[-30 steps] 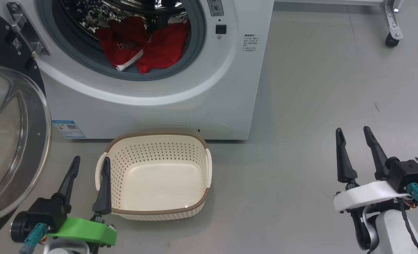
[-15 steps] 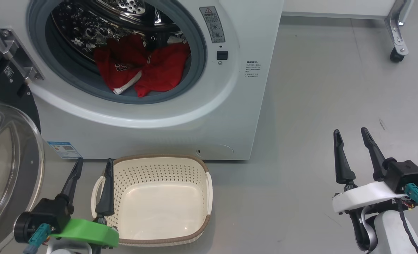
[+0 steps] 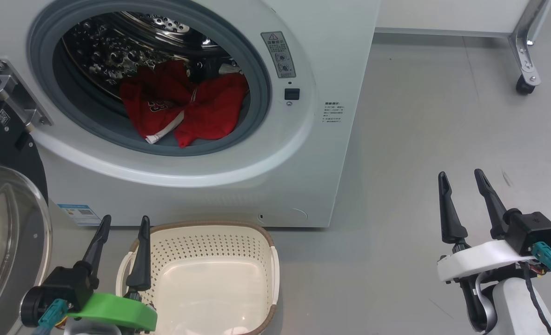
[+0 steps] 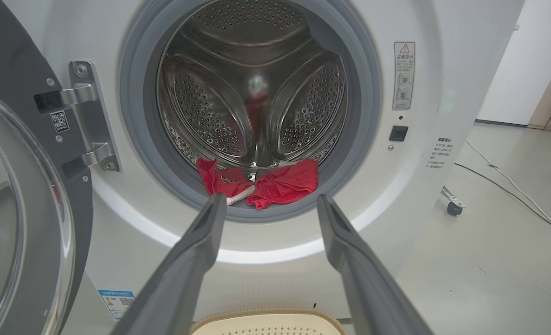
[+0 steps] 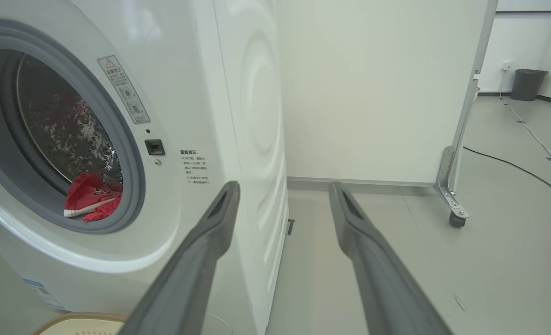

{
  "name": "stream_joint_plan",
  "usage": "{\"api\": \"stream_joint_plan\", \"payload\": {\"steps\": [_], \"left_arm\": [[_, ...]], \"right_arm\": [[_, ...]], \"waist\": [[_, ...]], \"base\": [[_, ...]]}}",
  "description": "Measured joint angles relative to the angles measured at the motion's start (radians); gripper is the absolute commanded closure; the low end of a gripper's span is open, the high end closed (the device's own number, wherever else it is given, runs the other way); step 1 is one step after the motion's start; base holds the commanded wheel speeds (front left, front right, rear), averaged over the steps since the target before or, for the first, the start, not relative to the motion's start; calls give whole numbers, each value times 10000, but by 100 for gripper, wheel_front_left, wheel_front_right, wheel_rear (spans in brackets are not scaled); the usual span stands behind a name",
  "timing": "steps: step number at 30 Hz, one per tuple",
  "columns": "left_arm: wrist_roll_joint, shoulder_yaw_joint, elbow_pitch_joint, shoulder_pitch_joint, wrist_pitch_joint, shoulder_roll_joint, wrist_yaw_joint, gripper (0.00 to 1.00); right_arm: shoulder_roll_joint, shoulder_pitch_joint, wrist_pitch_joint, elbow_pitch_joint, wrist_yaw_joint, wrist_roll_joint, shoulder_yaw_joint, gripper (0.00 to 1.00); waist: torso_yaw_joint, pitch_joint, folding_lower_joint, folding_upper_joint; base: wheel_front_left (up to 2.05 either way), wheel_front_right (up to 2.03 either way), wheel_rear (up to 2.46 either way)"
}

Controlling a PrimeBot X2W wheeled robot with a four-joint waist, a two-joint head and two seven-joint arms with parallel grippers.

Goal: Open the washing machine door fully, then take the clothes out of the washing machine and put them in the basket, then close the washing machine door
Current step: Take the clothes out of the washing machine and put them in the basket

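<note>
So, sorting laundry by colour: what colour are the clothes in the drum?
The clothes are red with white trim, clearest in head view.

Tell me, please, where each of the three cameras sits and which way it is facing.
Head: on the head, looking down at the washing machine and basket; left gripper and right gripper, open, at the lower corners.
Left wrist: on the left arm, facing straight into the drum; left gripper at the bottom edge.
Right wrist: on the right arm, facing the machine's front corner and a white panel; right gripper at the bottom.
Shared: all three show the red clothes in the drum.
</note>
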Motion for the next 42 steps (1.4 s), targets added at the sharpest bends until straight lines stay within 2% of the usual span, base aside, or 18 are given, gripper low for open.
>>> {"api": "stream_joint_plan", "payload": {"steps": [42], "left_arm": [[54,-71,35,-1,0,-2,-173,0]], "right_arm": [[4,-2,0,-15,2,2,-65,0]], "waist": [[-39,261,0,0]], "base": [[5,-5,0]]}}
